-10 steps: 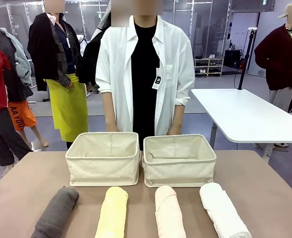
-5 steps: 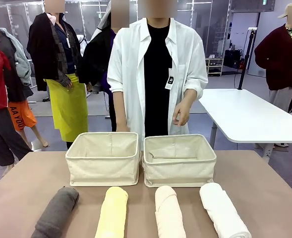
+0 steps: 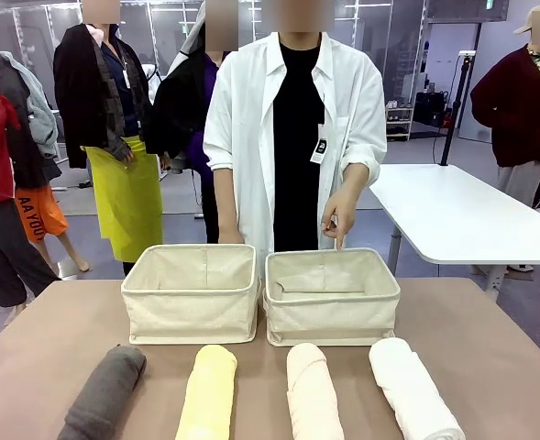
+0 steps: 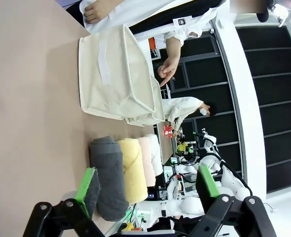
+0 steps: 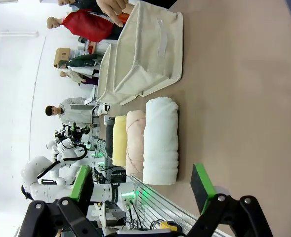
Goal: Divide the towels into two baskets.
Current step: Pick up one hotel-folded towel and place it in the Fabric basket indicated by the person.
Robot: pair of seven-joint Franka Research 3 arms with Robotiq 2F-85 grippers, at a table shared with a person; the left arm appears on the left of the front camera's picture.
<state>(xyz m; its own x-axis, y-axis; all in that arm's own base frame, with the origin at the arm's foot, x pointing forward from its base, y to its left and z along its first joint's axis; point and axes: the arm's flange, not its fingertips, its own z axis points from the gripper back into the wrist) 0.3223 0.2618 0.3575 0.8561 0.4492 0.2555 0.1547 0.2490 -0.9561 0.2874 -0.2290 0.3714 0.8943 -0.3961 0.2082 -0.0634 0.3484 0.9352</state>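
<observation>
1. Your left gripper (image 4: pixel 146 180) hangs above the table (image 4: pixel 26 98) with its fingers spread wide, released and grasping nothing.
2. Your right gripper (image 5: pixel 141 180) is also spread wide and empty.
3. Four rolled towels lie side by side on the table's near part. From your left they are the grey towel (image 3: pixel 104 392), yellow towel (image 3: pixel 208 394), peach towel (image 3: pixel 313 394) and white towel (image 3: pixel 413 390).
4. Just beyond the row, the left basket (image 3: pixel 192 307) and right basket (image 3: pixel 332 316) stand right beside each other.
5. A person (image 3: pixel 292 119) in a white shirt stands at the far side. One hand (image 3: pixel 338 215) points a finger down over the right basket's far rim.
</observation>
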